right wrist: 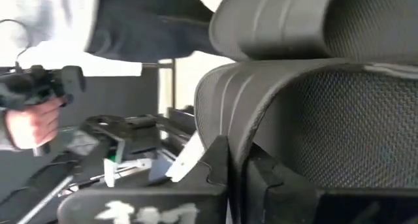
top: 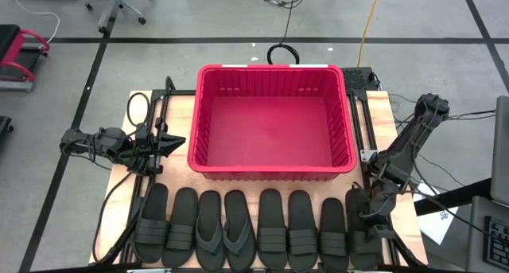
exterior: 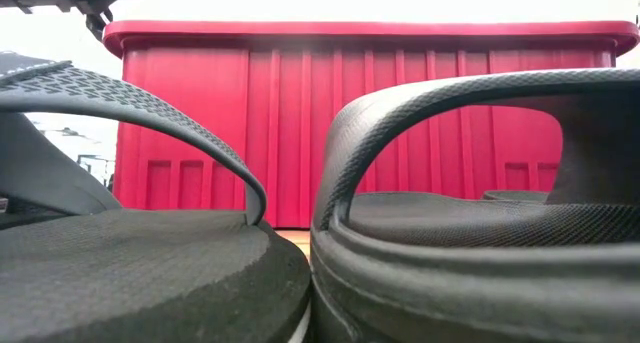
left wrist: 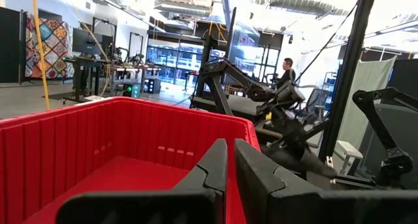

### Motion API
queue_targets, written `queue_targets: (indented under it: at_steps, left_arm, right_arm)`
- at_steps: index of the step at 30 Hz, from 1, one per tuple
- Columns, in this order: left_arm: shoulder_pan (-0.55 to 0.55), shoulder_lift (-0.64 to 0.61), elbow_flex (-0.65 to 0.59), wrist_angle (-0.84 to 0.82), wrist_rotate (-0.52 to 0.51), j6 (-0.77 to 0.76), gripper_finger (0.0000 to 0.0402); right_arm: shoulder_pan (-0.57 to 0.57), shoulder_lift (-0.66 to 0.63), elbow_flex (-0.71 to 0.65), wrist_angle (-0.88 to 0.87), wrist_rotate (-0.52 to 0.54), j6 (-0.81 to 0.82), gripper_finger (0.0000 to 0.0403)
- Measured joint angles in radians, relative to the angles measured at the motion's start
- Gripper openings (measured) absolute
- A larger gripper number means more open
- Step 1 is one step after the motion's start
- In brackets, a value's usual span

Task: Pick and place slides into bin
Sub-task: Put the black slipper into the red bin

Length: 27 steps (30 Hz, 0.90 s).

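My right pincer (top: pixel 367 217): closed tight, down on the last slide at the right end of the row; in my right wrist view its fingers (right wrist: pixel 215 165) are pinched on the edge of that slide's ribbed strap (right wrist: pixel 313 100).
Held slide (top: pixel 359 243): lying on the bench, just beside its neighbour, toe away from the bin.
My left pincer (top: pixel 176 141): fingers nearly together, nothing between them, hovering just beside the bin's left wall, pointing at it.
Left fingers (left wrist: pixel 215 165): seen in my left wrist view with only a thin gap, the red rim behind them.
Slides (top: pixel 254 229): 8 black ones side by side in 1 row along the bench's near edge, 2 of them thong flip-flops, at places 3 and 4 from the left.
Bin (top: pixel 342 114): red crate, upright, in the middle of the bench, behind the row, no slide in it.
Bench (top: pixel 184 106): pale wood, showing around the bin.
Person's hand (right wrist: pixel 29 123): beyond the bench in my right wrist view, gripping a dark object.
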State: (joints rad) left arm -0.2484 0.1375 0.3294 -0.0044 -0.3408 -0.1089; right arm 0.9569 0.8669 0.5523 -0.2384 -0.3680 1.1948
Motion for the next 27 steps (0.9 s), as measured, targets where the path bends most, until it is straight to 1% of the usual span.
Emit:
queue_targets:
  at_steps: [3,7,12,15,19,24,26,27]
  left_arm:
    - [0.000,0.000,0.000,0.000,0.000,-0.001,0.0026]
    - [0.000,0.000,0.000,0.000,0.000,-0.005,0.0026]
    - [0.000,0.000,0.000,0.000,0.000,-0.005,0.0026]
    - [0.000,0.000,0.000,0.000,0.000,0.005,0.0026]
    - [0.000,0.000,0.000,0.000,0.000,0.030,0.0026]
    - [0.000,0.000,0.000,0.000,0.000,0.077,0.0026]
    - [0.000,0.000,0.000,0.000,0.000,0.098,0.0026]
    - [0.000,0.000,0.000,0.000,0.000,0.107,0.0026]
  right_arm:
    - [-0.001,0.000,0.078,-0.052,0.045,-0.017,0.0002]
    - [-0.013,0.001,0.209,-0.202,0.156,-0.111,0.0002]
    - [-0.086,0.011,0.360,-0.430,0.202,-0.195,0.0002]
    - [-0.155,0.028,0.473,-0.541,0.253,-0.300,0.0002]
    - [-0.277,0.058,0.653,-0.685,0.414,-0.498,0.0002]
    - [-0.454,0.078,0.861,-0.825,0.678,-0.729,0.0003]
    - [-0.528,0.084,0.921,-0.879,0.738,-0.791,0.0004]
    - [-0.569,0.086,0.946,-0.903,0.741,-0.819,0.0004]
